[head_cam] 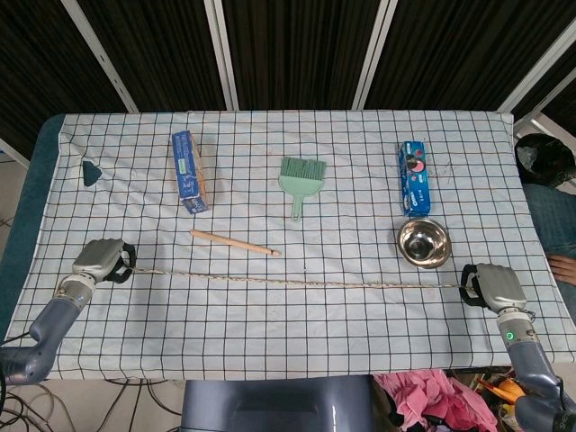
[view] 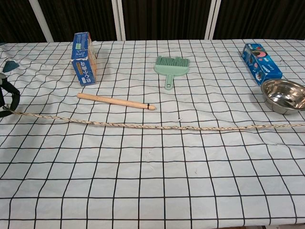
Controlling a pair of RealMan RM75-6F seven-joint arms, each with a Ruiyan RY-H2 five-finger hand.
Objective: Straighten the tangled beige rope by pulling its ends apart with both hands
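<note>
The beige rope (head_cam: 297, 281) (view: 157, 127) lies stretched in a nearly straight line across the checked tablecloth, from left to right. My left hand (head_cam: 102, 260) grips its left end near the table's left edge; only the dark edge of that hand (view: 6, 97) shows in the chest view. My right hand (head_cam: 490, 285) holds the right end near the right edge, just below the steel bowl. The chest view does not show the right hand.
A wooden stick (head_cam: 235, 242) (view: 116, 101) lies just beyond the rope. Farther back stand a blue box (head_cam: 190, 171), a green dustpan brush (head_cam: 299, 180) and a blue packet (head_cam: 413, 175). A steel bowl (head_cam: 423, 243) (view: 284, 95) sits near the right hand.
</note>
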